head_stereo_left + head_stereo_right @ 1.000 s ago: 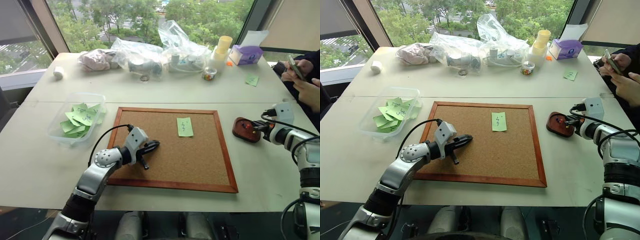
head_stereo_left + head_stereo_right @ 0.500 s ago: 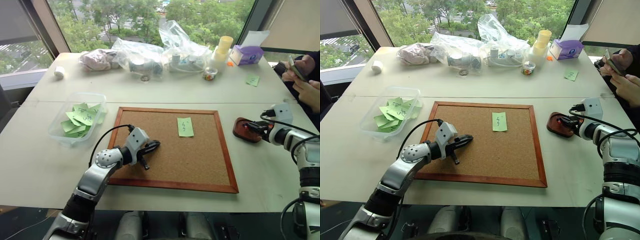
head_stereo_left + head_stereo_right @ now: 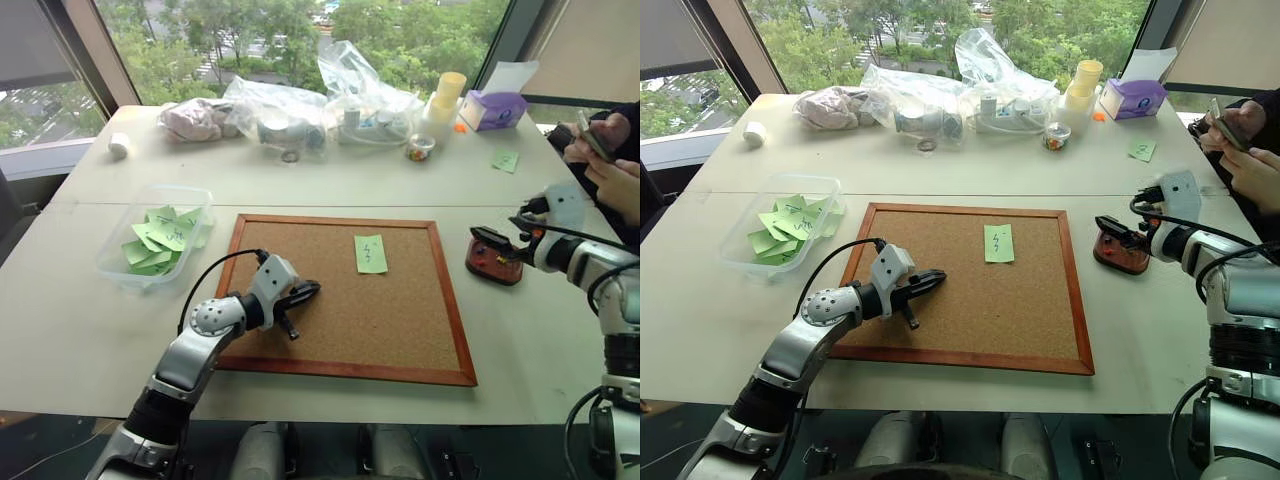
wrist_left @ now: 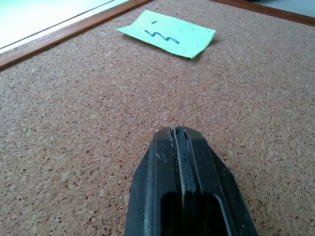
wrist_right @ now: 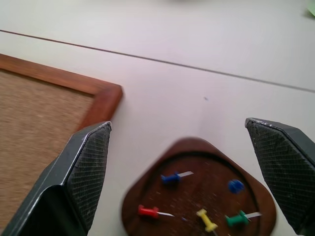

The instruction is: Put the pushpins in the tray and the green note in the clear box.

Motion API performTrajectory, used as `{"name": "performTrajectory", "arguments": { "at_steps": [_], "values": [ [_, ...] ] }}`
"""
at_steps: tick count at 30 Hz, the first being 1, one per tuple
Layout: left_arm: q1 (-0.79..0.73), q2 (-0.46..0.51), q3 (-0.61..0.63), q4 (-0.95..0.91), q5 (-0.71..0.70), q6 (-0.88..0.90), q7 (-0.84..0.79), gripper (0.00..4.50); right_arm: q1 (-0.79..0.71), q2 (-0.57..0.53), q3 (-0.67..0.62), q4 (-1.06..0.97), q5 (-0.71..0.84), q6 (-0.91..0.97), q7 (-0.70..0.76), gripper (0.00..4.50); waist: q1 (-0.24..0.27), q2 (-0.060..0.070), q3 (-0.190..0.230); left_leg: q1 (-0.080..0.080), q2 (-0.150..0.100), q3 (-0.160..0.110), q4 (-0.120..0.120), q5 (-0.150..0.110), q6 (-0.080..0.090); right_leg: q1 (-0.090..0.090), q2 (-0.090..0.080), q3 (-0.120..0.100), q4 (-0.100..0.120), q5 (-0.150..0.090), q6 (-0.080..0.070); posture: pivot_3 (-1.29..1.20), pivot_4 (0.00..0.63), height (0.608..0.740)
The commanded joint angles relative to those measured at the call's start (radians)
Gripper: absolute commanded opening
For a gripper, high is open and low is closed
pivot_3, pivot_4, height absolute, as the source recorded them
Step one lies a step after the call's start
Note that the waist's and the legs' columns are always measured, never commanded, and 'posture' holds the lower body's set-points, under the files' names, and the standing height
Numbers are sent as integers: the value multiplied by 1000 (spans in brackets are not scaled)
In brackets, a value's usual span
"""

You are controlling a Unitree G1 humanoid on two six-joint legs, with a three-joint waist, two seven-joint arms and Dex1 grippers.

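The green note with a dark scribble lies flat on the corkboard, also seen in the left wrist view. My left gripper is shut and empty, low over the board's left part, well short of the note. The red-brown tray sits on the table just right of the board. Several coloured pushpins lie in the tray. My right gripper hangs open just above the tray, with nothing between its fingers. The clear box at the left holds a bunch of green slips.
Clear plastic bags, yellow cups and a purple tissue box line the table's far edge. A small green slip lies at the back right. A person's hands hold a phone at the right edge.
My right gripper has opened wide and risen a little off the tray, shifting slightly left. The left arm has stayed still.
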Motion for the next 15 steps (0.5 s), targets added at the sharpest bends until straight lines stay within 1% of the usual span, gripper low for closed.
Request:
{"name": "performTrajectory", "arguments": {
  "at_steps": [1, 4, 7, 15],
  "values": [
    [27, 6, -33, 70, 38, 37, -2, 0, 1, -3, 41, -138, 43, 34, 32, 4472, 1, 0, 0, 0, 0, 0, 0, -2, 3, 0, 0, 0, 0, 0, 0, 0, 150, 740],
    [20, 6, -29, 70, 36, 37, -3, 0, 9, 7, 85, -192, 49, 44, 41, 4472, 3, 0, 0, 0, 0, 0, 0, -2, 3, 0, 0, 0, 0, 0, 0, 0, 150, 740],
    [14, 8, -22, 65, 31, 40, -6, 0, 18, 42, 133, -244, 72, 67, 45, 4472, 2, 0, 0, -1, 0, 0, 0, -2, 3, 0, 0, 0, 0, 0, 0, 0, 150, 740],
    [10, 4, -26, 71, 37, 30, -4, 0, -5, 190, 218, -188, 60, 87, -29, 4472, 3, 0, 0, -1, -1, 0, 0, -2, 3, 0, 0, 0, 0, 0, 0, 0, 150, 740]
  ]
}}
